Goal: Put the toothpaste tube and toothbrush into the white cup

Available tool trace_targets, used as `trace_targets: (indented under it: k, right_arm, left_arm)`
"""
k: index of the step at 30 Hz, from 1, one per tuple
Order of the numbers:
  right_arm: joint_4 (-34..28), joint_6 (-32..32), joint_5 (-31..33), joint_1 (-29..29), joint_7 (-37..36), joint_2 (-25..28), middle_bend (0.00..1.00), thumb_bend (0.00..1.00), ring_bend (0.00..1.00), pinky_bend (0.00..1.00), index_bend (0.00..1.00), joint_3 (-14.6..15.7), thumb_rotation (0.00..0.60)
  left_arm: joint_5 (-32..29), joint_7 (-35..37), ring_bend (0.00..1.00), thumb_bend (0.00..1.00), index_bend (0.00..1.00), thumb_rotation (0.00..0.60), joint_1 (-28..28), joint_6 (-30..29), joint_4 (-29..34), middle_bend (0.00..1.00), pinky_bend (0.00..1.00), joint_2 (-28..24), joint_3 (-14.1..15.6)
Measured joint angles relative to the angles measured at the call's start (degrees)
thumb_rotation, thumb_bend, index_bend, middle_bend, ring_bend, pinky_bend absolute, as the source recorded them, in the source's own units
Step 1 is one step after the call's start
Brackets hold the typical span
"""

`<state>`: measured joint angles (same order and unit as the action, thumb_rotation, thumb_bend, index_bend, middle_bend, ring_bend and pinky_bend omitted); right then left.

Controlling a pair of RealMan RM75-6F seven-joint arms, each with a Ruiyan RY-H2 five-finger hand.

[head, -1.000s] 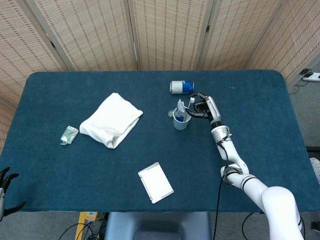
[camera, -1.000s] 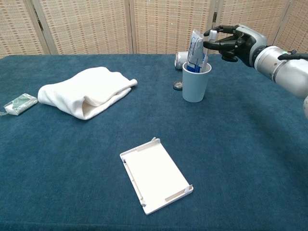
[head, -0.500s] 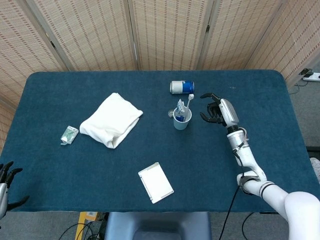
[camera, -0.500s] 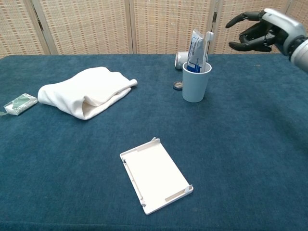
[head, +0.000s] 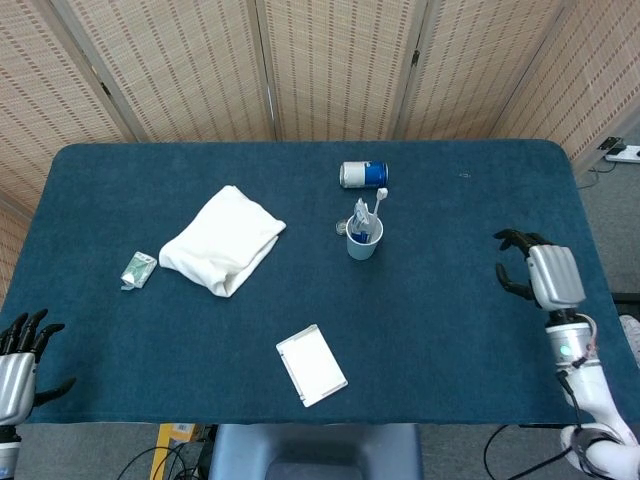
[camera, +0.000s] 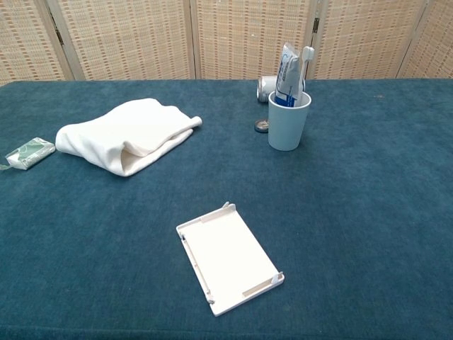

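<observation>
**Right hand withdrawn; tube and brush standing in cup**

Where the right hand (head: 541, 272) was beside the cup a second ago, it now sits far back at the near right edge of the worktop (head: 450, 330), well apart from everything on it. Its fingers (head: 513, 240) are spread and hold nothing. Gone from the chest view altogether.

Left hand (head: 20, 362) has risen a little at the near left corner, off the worktop edge; fingers apart, nothing in them.

Nearest object: a flat white tray (camera: 229, 257), lying at an angle near the front edge. Unmoved.

Middle distance, left: small green packet (camera: 28, 153), then a folded white towel (camera: 127, 134) just to its right. Both as before.

Middle distance, right of centre: white cup (camera: 289, 120) standing upright. Toothpaste tube (camera: 288, 71) stands in it, leaning slightly. Toothbrush (camera: 305, 64) stands in the cup too, head up, against the tube's right side. Neither is touched by a hand now; half a second ago they stood the same.

Just left of the cup's base, a small round dark object (camera: 262, 127); cannot tell what it is.

Farthest: a can (head: 363, 174) lying on its side behind the cup.
</observation>
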<state>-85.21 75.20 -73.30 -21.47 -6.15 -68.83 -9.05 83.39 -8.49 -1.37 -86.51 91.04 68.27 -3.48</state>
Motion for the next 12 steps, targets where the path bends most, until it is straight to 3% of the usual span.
trace_targets:
  k: [5, 12]
  right_arm:
    - [-5.4, 5.4, -0.6, 6.4, 3.9, 3.8, 0.27, 0.34, 0.18, 0.3, 0.27, 3.9, 0.6]
    - [-8.4, 11.2, -4.9, 13.3, 2.7, 4.9, 0.27, 0.34, 0.18, 0.29, 0.27, 8.2, 0.6]
  left_arm:
    - [0.7, -1.8, 0.03, 0.17, 0.26, 0.6, -0.4, -0.6, 1.1, 0.11, 0.16, 0.8, -0.1]
    - [1.8, -2.4, 0.03, 0.17, 0.26, 0.6, -0.8, -1.1, 2.7, 0.11, 0.16, 1.3, 0.1]
